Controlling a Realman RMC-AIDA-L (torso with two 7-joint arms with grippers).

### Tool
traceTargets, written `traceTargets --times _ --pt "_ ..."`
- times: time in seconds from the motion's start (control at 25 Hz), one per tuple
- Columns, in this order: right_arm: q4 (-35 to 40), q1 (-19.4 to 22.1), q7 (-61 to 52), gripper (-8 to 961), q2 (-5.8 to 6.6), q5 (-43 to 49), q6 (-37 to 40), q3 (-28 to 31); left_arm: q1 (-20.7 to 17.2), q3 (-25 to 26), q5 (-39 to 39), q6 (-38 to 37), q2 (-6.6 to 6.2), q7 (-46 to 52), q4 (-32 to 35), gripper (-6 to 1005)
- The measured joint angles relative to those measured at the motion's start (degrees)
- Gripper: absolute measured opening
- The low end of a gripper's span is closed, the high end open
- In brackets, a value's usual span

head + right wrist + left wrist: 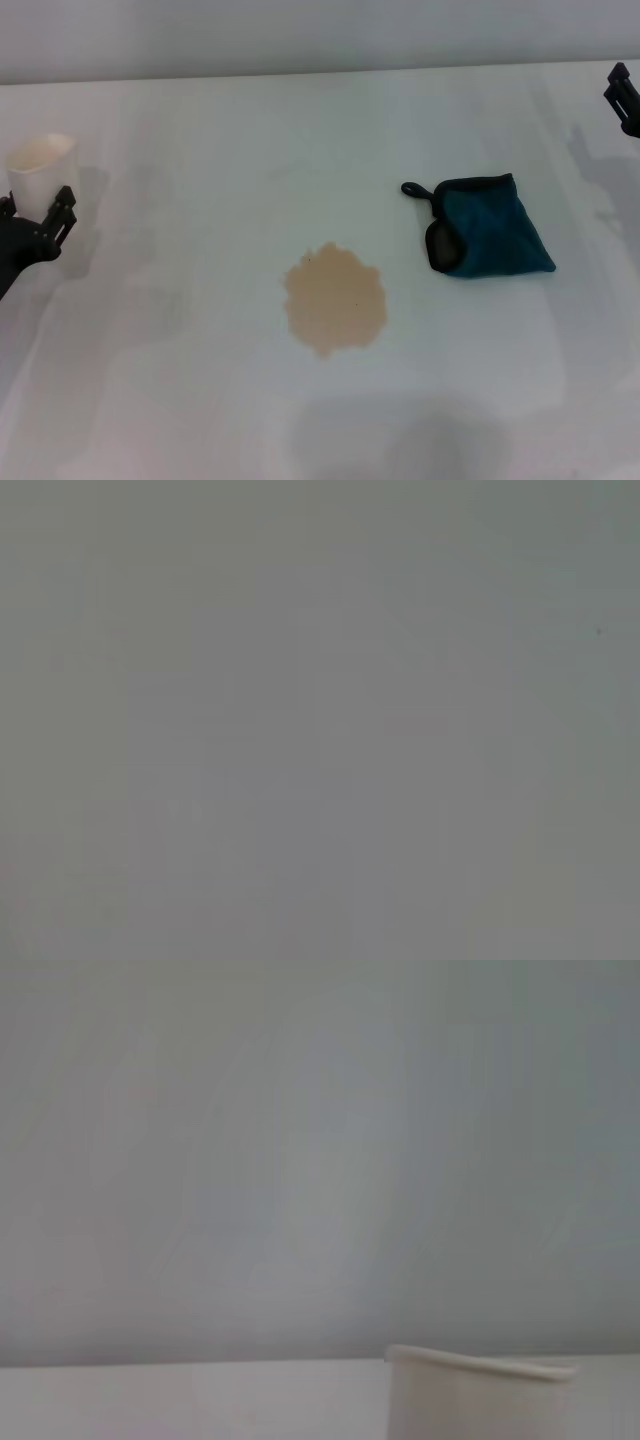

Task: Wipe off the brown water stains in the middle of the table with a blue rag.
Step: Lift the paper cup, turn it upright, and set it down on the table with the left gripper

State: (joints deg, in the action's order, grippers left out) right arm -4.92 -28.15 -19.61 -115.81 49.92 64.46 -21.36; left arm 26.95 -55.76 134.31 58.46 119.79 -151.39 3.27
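Blue rag [487, 227] lying folded on the table [200, 400], right of centre, black loop toward the middle. Brown water stains [334, 298] just left of and nearer than the rag, apart from it. Left gripper [45, 228] at the far left edge holding a white paper cup [42, 170]; right gripper [624, 97] at the far right edge, well apart from the rag. Finger state: left partly closed on the cup, right open

No text, label, brand, number or sign can be read in any view (the cup [42, 170], the rag [490, 228] and the table [200, 400] are all plain and unmarked).
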Motion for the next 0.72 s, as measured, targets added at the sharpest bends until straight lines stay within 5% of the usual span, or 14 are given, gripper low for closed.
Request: traceTargets --times 0.72 --pt "-0.23 -0.59 -0.07 826 -0.12 0.00 -0.05 0.00 0.79 0.00 0.17 -3.34 0.36 -0.14 -2.50 562"
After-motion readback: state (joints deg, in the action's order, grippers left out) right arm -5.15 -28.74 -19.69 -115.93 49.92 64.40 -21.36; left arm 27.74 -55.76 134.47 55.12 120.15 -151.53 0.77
